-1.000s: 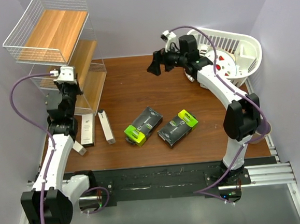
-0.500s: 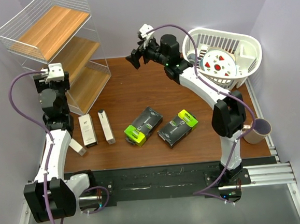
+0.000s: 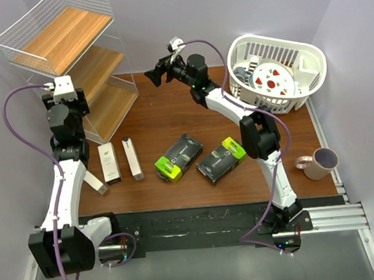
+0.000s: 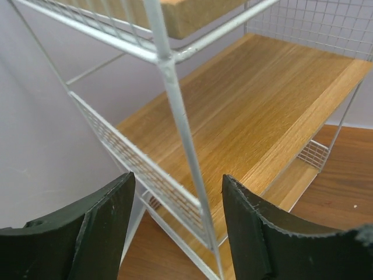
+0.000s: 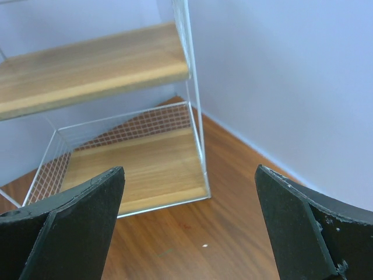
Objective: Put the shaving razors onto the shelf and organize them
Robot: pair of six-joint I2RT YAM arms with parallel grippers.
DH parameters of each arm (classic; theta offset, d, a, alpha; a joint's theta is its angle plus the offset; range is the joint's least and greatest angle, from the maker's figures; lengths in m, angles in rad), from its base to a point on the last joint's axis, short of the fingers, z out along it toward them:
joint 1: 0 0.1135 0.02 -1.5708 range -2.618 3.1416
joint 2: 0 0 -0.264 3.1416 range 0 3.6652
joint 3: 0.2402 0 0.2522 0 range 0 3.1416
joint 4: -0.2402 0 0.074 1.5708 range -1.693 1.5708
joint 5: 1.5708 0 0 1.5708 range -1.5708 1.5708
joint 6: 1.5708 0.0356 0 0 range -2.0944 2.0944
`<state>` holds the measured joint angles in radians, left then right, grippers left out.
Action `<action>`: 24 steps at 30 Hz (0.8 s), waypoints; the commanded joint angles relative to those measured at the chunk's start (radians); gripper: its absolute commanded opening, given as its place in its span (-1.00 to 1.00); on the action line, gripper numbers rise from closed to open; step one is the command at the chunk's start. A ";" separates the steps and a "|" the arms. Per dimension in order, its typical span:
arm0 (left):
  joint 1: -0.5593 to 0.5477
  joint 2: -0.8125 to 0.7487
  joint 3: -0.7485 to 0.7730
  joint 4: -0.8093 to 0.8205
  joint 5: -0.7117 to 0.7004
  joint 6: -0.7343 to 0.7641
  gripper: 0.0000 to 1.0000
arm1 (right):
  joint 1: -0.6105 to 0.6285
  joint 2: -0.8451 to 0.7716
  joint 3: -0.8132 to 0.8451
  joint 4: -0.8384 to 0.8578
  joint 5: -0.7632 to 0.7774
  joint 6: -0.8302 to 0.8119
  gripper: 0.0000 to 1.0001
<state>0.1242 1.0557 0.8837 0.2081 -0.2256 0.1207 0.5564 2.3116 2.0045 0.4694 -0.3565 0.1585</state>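
The shelf (image 3: 68,32) stands upright at the back left, a white wire rack with wooden tiers, all bare. My left gripper (image 3: 66,97) is at its front left corner. In the left wrist view it (image 4: 178,233) is open, with a wire post of the shelf (image 4: 180,128) between the jaws and untouched. My right gripper (image 3: 151,75) hovers open right of the shelf; its wrist view (image 5: 189,233) faces the bottom tier (image 5: 134,169). Two black razor packs with lime ends (image 3: 178,157) (image 3: 222,158) and white cartons (image 3: 109,162) (image 3: 132,158) (image 3: 97,183) lie on the table.
A white slatted basket (image 3: 310,59) with plates in it stands at the back right. A purple-rimmed cup (image 3: 320,163) sits near the table's right edge. Walls close in behind and on both sides.
The shelf was tilted in my left gripper's hold and now stands upright; that gripper has opened and let go. My right arm has swung left from the basket toward the shelf.
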 commanded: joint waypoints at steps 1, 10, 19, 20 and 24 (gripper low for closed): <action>0.006 0.081 0.089 -0.041 -0.043 -0.098 0.29 | 0.010 -0.032 0.024 0.089 0.005 0.065 0.97; 0.006 0.135 0.081 0.037 0.012 0.036 -0.14 | -0.012 -0.098 -0.068 0.066 -0.009 0.066 0.97; 0.014 0.118 -0.080 0.247 0.302 0.249 -0.54 | -0.033 -0.201 -0.197 0.020 0.007 0.007 0.97; 0.014 0.119 -0.089 0.263 0.330 0.261 -0.56 | -0.036 -0.211 -0.210 0.018 0.008 0.001 0.97; 0.012 0.168 -0.086 0.333 0.419 0.255 -0.75 | -0.042 -0.256 -0.277 -0.003 0.011 -0.019 0.97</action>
<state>0.1658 1.1904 0.8059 0.4206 -0.1204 0.2710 0.5209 2.1387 1.7767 0.4694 -0.3557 0.1787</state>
